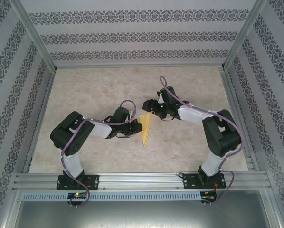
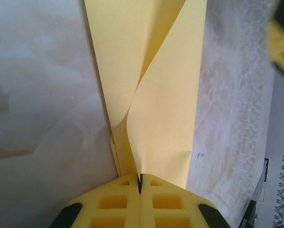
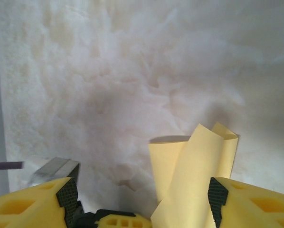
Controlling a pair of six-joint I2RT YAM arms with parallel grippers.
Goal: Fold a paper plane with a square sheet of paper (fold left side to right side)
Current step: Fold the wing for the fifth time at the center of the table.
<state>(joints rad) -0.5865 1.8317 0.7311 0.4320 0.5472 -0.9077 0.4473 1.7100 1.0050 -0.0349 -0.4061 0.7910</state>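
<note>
Pinching the paper plane (image 2: 165, 118) mid-table, your left gripper (image 2: 140, 183) has its pads pressed tight on the layers. The right gripper (image 3: 142, 202) is spread wide, with a loose flap curling up beside one finger. Looks like a wing fold to me. Next you'd want to catch that flap gently and crease it flat.

The bench (image 1: 108, 152) is viewed by the top camera from high above and behind, with the arm bases (image 1: 78, 182) at the bottom edge. The left wrist view is taken close over the left fingers (image 2: 113, 204), looking along the paper (image 2: 165, 118). The right wrist view is taken low past the right fingers (image 3: 28, 199), facing the bench. The paper is shared by all three views
</note>
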